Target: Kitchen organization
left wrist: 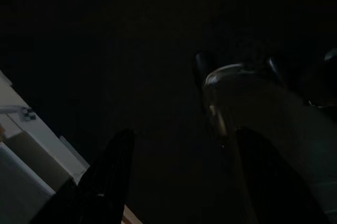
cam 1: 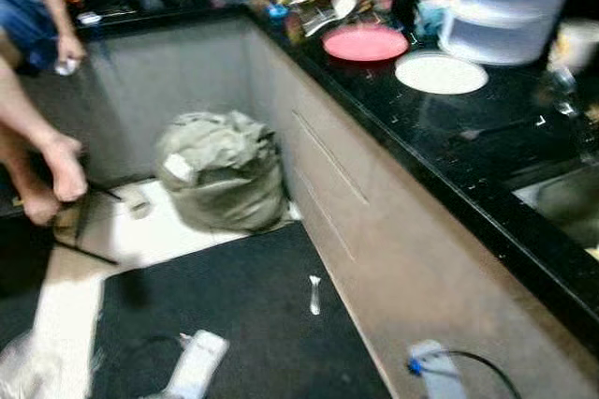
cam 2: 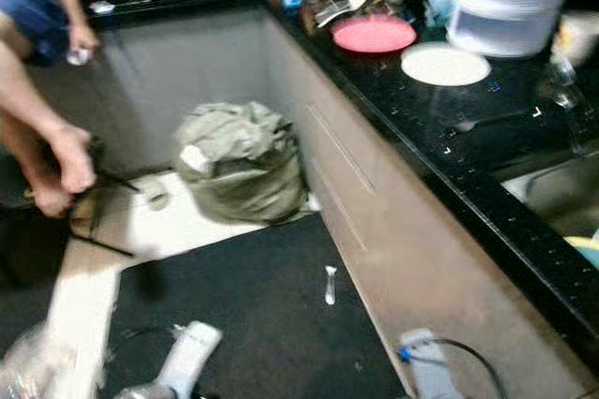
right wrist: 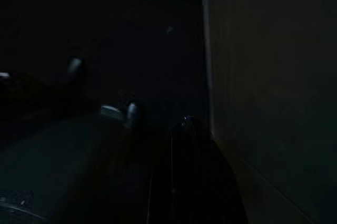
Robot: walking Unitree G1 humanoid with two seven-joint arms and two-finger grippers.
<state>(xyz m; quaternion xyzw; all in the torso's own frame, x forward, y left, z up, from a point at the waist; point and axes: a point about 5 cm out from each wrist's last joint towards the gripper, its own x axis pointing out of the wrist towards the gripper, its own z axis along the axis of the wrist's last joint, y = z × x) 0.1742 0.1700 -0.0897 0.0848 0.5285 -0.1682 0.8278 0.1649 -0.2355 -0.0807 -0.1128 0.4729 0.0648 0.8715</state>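
The pink plate lay on the black counter beside a white plate, probably rigid, light and slick, best gripped at its rim, while the left gripper hung spread apart and the right's fingers could not be told.

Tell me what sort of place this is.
Most likely a home kitchen: a long black countertop with a sink set into it, a pink plate and a white plate on top, and beige cabinet fronts below. A stuffed green bag sits on the floor.
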